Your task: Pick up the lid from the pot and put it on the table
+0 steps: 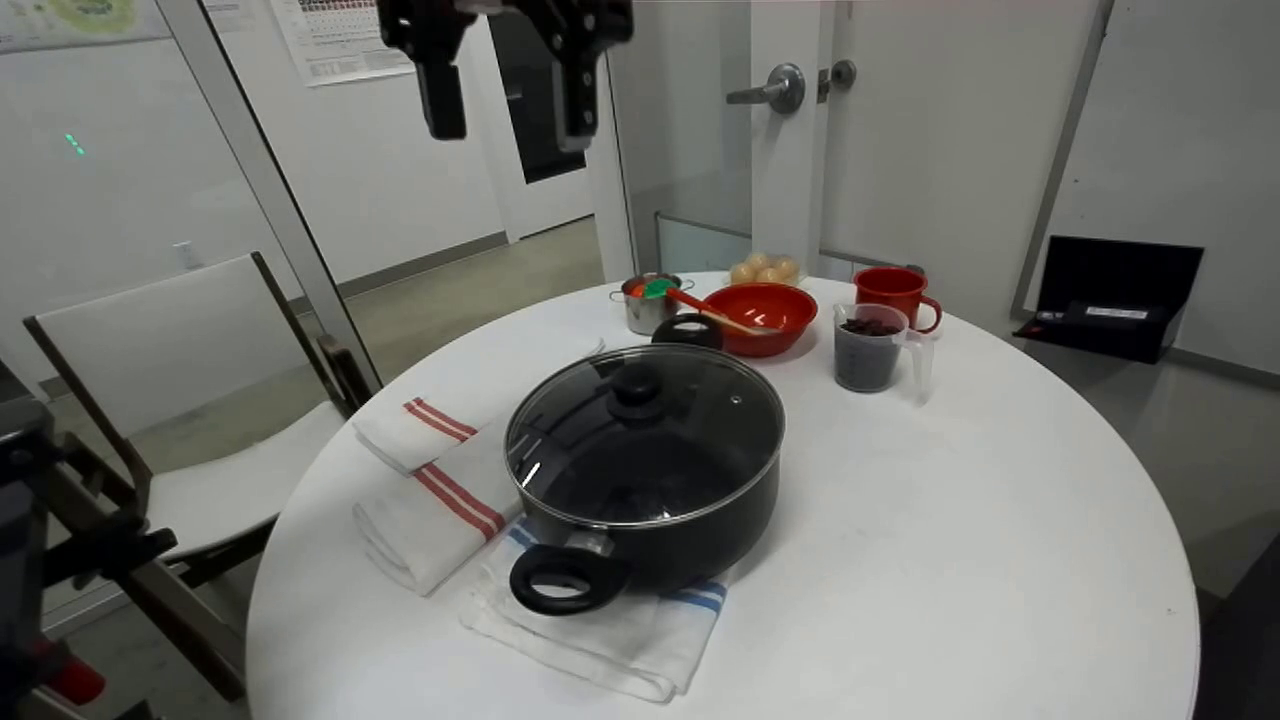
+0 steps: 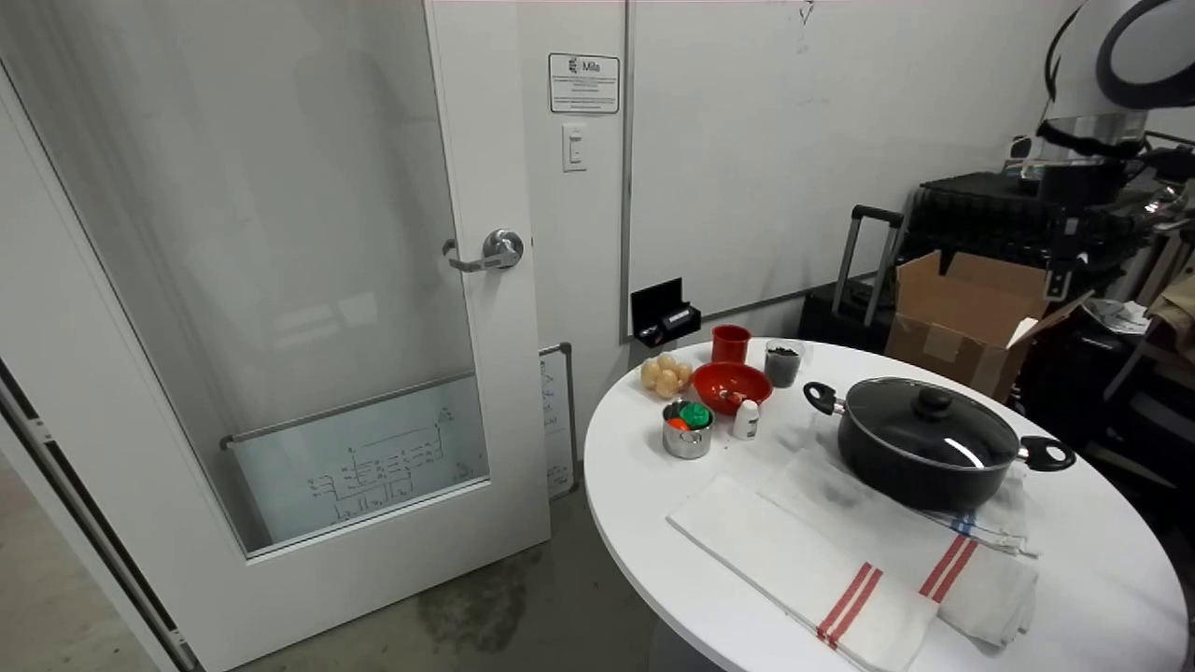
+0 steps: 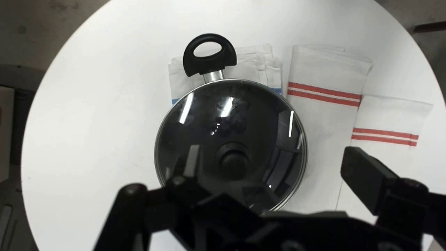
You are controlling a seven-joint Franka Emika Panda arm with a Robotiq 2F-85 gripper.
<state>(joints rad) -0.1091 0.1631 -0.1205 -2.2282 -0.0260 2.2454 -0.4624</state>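
The glass lid (image 1: 650,450) with its black knob lies flat on the black pot (image 1: 700,540). Both show in an exterior view with the lid (image 2: 906,425) on the pot (image 2: 887,476). The pot stands partly on a folded towel on the round white table (image 1: 960,580). My gripper (image 1: 510,138) is open and empty, high above the table and apart from the lid. In the wrist view the open fingers (image 3: 271,153) hang over the lid (image 3: 251,122), with the knob nearer the left finger. The gripper body hides the lid's lower edge there.
Folded white towels with red stripes (image 1: 440,520) lie beside the pot. A small metal pot (image 1: 650,310), red bowl (image 1: 780,310), white bottle (image 2: 746,420), red mug (image 1: 890,290) and measuring cup (image 1: 866,355) stand near the table's edge. The pot's loop handle (image 1: 565,580) sticks out.
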